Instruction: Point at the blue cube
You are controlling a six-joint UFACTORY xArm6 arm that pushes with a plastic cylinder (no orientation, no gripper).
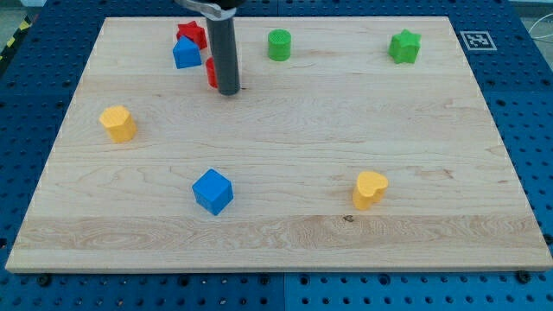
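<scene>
The blue cube (212, 191) lies on the wooden board (285, 138) in the lower left part of the view. My tip (228, 90) rests on the board near the view's top, well above the cube and slightly to its right. The dark rod hides most of a red block (210, 72) just to its left. The cube stands apart from every other block.
A second blue block (186, 53) and a red star block (191, 33) sit at the top left, close to the rod. A green cylinder (279, 44) and a green star (404, 47) lie along the top. A yellow block (117, 123) is at the left and a yellow heart (370, 189) at the lower right.
</scene>
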